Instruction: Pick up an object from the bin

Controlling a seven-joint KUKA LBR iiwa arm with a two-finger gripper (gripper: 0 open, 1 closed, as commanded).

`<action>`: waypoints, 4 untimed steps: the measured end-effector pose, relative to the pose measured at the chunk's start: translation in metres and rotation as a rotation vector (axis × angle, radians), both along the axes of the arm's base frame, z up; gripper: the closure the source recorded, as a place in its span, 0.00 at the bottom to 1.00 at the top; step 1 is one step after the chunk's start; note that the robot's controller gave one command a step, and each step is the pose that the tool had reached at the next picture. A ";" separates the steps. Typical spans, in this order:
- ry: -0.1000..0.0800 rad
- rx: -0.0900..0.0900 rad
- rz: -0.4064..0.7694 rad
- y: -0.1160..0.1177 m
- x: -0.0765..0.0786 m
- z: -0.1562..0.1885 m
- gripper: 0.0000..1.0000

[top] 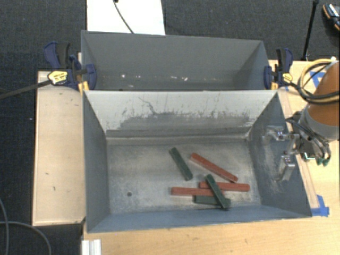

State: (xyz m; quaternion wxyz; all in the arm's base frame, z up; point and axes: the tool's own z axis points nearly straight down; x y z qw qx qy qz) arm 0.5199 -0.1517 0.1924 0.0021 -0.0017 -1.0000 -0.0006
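Loads of free room in the bin [133, 169]: the left half of the floor is bare, and so is the strip along the back wall. Everything loose is bunched right of centre, toward the front wall, with a gap between it and the right wall.

The arm [325, 108] comes in over the right rim, orange cover at the wrist. The end effector [286, 172] points down over the right sloping wall, clear of all the pieces. Honestly can't tell if it's open or closed from this angle, and nothing visible in it.

The pieces are flat narrow sticks. A dark green stick [180, 163] lies on its own, angled, nearest the middle. Just right of it is a red stick [213, 168], also angled. In front of those two overlapping red sticks run nearly left to right, with a second dark green stick [218, 192] lying across them. That little cross is the closest thing to the end effector.
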 end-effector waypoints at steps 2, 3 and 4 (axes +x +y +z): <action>-0.011 -0.002 -0.030 0.043 -0.014 -0.072 0.00; -0.002 0.000 -0.059 0.062 -0.019 -0.081 0.00; -0.008 -0.001 -0.161 0.090 0.018 -0.087 0.00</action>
